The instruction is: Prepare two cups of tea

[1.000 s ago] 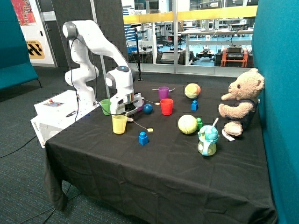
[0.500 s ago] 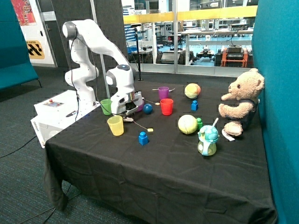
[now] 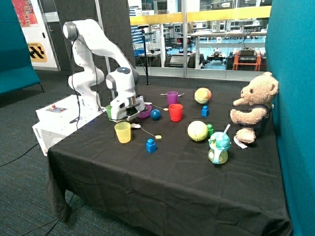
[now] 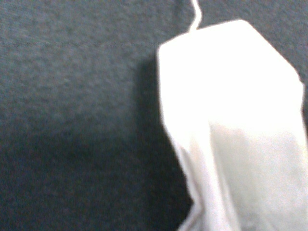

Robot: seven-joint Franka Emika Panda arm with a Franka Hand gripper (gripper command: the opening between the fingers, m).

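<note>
The light green cup point(image 3: 108, 110) stands at the table's edge near the robot base, mostly hidden behind my gripper point(image 3: 127, 117). The purple cup point(image 3: 172, 97) stands farther back, behind the red cup point(image 3: 175, 112). My gripper is low over the black cloth, just behind the yellow cup point(image 3: 123, 132). A white tea bag point(image 3: 135, 126) lies on the cloth below it, and its string runs to a small tag point(image 3: 158, 136). In the wrist view the tea bag point(image 4: 231, 120) fills much of the picture, very close, with its string point(image 4: 195, 14) leading away.
A purple bowl point(image 3: 145, 112) and a blue ball point(image 3: 155, 114) sit beside the gripper. A blue brick point(image 3: 151, 145), two yellow-green balls point(image 3: 197, 131) point(image 3: 202, 95), a toy teapot point(image 3: 218, 147) and a teddy bear point(image 3: 253, 108) stand toward the far side.
My gripper has shifted away from the bear, toward the green cup, and now covers most of it. The yellow cup has shifted slightly the same way. The tea bag has stayed on the cloth.
</note>
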